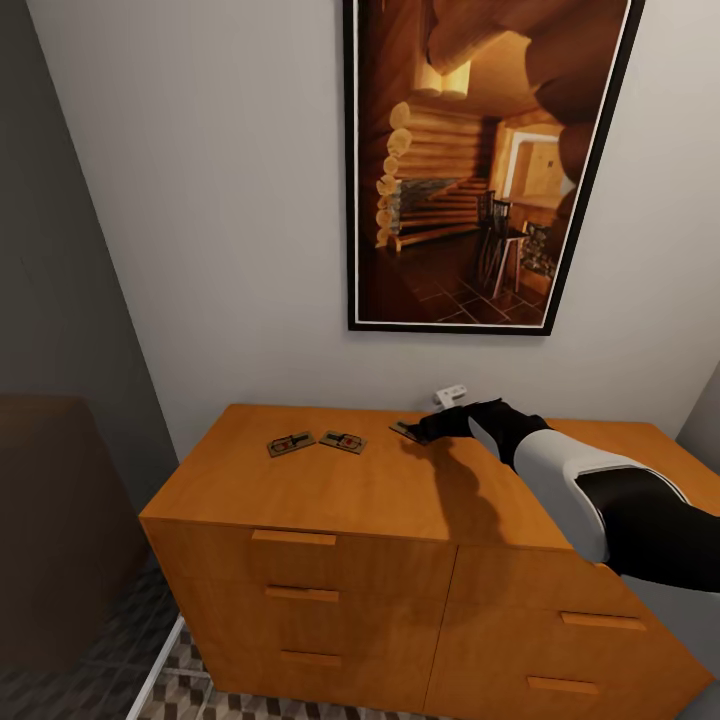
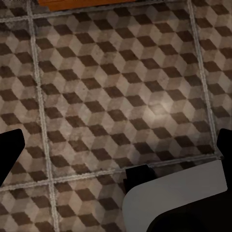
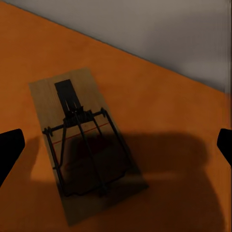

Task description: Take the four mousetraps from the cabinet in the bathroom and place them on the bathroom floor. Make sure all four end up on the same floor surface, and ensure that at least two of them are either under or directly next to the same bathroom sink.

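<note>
Now, by label:
Cabinet [image 1: 380, 490]: orange-brown, flat top, drawer fronts with slim bar handles, set against the pale wall under a framed picture [image 1: 480, 160] of a log-cabin interior.
Mousetraps on top: two lying side by side toward the left of the cabinet top, left one [image 1: 291, 443], right one [image 1: 343, 441], near each other but apart.
Third mousetrap [image 3: 84, 142]: flat on the cabinet top near the back edge, just at the right tool's tips in the head view [image 1: 405, 431]; partly in the arm's shadow.
Right tool [image 1: 432, 427]: reached over the cabinet top, fingers spread wide with the third mousetrap between them in the right wrist view, released, grasping nothing.
Left tool [image 2: 116, 150]: hanging over the bathroom floor [image 2: 106, 96], fingertips far apart, released, empty.
Bathroom floor: cube-pattern tiles, pale grout.
Small white object [image 1: 449, 395]: at the wall behind the cabinet, too small to tell what.
</note>
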`<state>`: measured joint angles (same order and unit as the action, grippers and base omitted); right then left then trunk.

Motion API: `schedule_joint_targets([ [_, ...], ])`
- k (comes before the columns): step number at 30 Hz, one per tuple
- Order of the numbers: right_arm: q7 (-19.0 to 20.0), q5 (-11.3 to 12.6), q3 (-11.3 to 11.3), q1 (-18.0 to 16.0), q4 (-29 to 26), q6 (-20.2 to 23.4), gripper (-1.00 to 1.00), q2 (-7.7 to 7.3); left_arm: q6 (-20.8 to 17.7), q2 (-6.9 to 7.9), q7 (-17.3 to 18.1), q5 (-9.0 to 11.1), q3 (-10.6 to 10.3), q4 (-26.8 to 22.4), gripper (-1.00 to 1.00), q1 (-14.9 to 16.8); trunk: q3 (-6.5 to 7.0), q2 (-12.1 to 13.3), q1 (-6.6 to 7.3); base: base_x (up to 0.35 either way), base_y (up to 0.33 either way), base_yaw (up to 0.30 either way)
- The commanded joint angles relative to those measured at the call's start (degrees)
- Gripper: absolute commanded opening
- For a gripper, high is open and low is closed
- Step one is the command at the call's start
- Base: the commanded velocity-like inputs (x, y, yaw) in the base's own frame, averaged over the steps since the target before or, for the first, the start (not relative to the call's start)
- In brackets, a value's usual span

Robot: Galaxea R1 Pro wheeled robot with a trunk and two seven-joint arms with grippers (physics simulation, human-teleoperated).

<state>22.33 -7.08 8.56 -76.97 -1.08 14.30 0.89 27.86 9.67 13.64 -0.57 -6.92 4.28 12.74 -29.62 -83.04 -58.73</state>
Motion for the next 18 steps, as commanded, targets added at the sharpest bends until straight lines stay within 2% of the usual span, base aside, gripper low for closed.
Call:
schedule_joint_targets([
  [1,-0.1,-0.6,0.1,0.0,-0.1,0.2,1.00,0.03,0.5,0.00,0.0,0.0,-0.3,0.2,1.00,0.1,-0.06,0.0,0.00,0.000,0.000,0.000],
  [18,-0.9,-0.6,0.1,0.1,-0.1,0.3,1.00,0.24,0.4,0.00,0.0,0.0,-0.3,0.2,1.00,0.1,-0.06,0.0,0.00,0.000,0.000,0.000],
])
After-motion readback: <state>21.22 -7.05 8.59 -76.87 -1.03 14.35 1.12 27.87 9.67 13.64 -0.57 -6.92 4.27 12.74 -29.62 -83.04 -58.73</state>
